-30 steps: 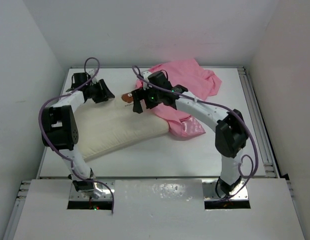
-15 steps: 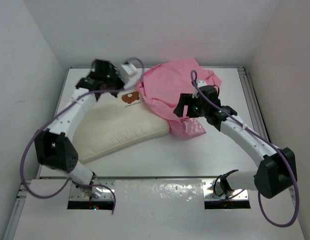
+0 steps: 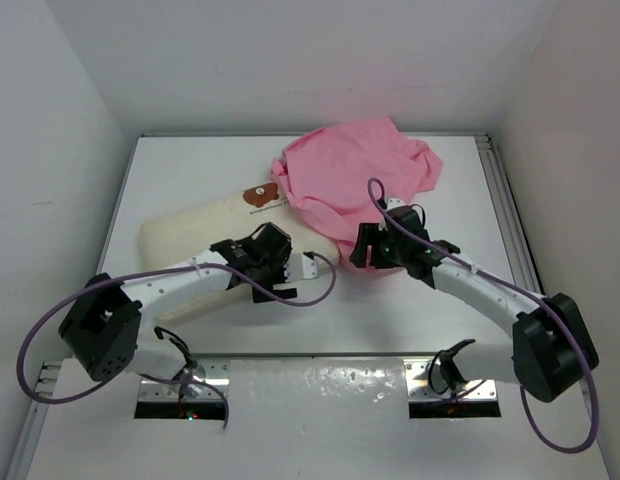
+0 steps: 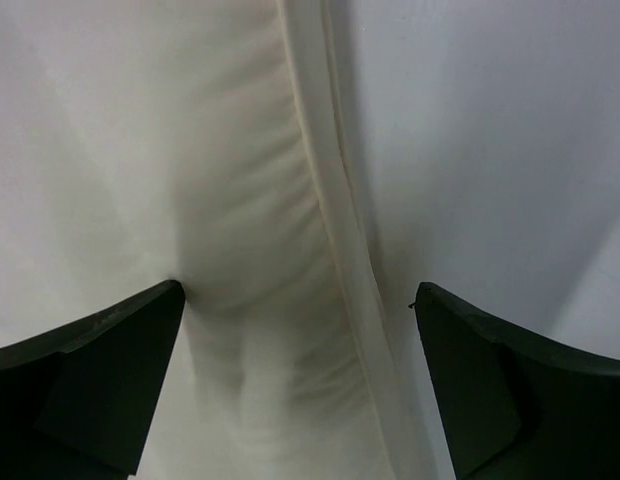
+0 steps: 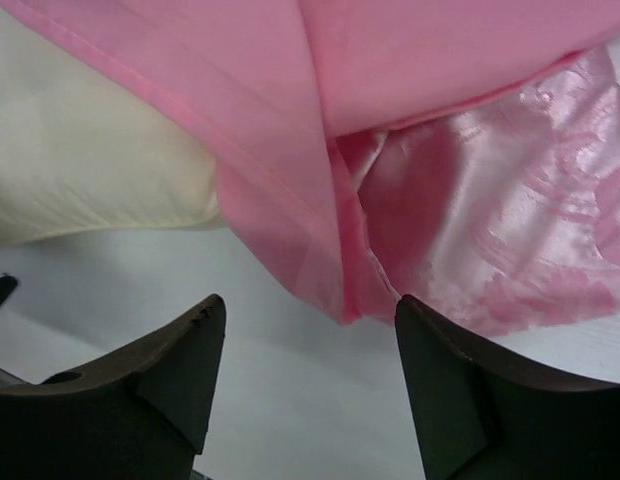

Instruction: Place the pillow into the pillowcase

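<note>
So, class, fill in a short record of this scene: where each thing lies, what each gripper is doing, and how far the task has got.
pillow: flat on the table, right end covered by pink fabric
pillowcase: bunched at the far right, draped over the pillow's end
left gripper: open, fingers either side of the pillow's seam edge
right gripper: open, over the pillowcase's near hem, holding nothing
task: most of the pillow is still outside; cannot tell if its covered end is inside the case
</note>
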Controlling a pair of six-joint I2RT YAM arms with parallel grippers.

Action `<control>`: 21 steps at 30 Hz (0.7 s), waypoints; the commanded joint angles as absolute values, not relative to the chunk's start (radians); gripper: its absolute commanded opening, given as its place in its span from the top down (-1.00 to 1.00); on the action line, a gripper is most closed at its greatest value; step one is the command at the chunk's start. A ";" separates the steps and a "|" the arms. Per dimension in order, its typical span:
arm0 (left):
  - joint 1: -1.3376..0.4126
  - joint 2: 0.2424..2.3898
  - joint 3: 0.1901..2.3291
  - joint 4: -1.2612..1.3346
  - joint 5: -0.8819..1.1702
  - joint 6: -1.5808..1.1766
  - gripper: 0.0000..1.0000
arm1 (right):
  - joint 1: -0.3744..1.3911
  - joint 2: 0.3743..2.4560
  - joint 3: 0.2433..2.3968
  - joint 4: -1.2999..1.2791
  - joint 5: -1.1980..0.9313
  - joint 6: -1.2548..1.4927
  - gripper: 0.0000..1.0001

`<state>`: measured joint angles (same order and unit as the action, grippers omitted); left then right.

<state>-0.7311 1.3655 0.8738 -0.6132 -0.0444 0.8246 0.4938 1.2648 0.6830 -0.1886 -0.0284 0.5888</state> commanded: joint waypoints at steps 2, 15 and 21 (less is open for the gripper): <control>-0.767 1.414 0.757 -0.298 -0.204 0.816 -0.99 | 0.520 1.330 0.678 -0.057 -0.009 0.617 -0.33; -0.693 1.522 0.765 -0.241 -0.190 0.743 1.00 | 0.520 1.474 0.736 0.023 -0.012 0.632 0.87; -0.629 1.539 0.920 -0.375 -0.115 0.671 1.00 | 0.517 1.468 0.788 -0.044 0.018 0.566 1.00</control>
<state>-0.6750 1.5318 0.8268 -0.2844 -0.2249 0.7506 0.5148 1.4845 0.7189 -0.0368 -0.0200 0.6136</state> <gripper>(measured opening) 0.076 0.002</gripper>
